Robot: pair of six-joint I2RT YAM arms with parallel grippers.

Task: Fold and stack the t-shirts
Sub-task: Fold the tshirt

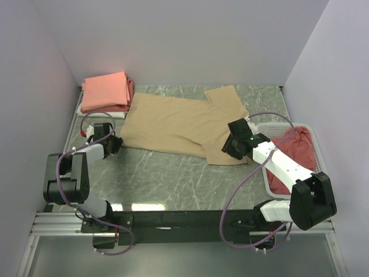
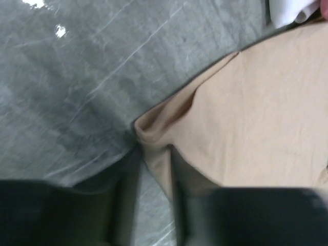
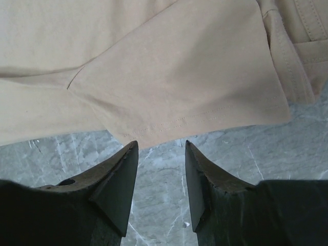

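Lying on table [image 1: 173, 179]: tan t-shirt [image 1: 179, 124], spread flat, centre.
Left gripper [image 2: 154, 154]: wrist view alone shows jaws flanking the bunched hem corner; clamping cannot be told.
Right gripper [image 3: 161, 146]: jaws spread over the table, just short of the sleeve hem.
Basket [image 1: 308, 128]: top view only; dusty red t-shirt [image 1: 300, 147] heaped inside.
Stack [image 1: 105, 92]: folded pink t-shirts, far-left corner.

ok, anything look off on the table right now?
Only minor things. The tan t-shirt lies skewed across the table, and its hem corner at the left gripper is bunched into a small fold. Nothing looks spilled or damaged.
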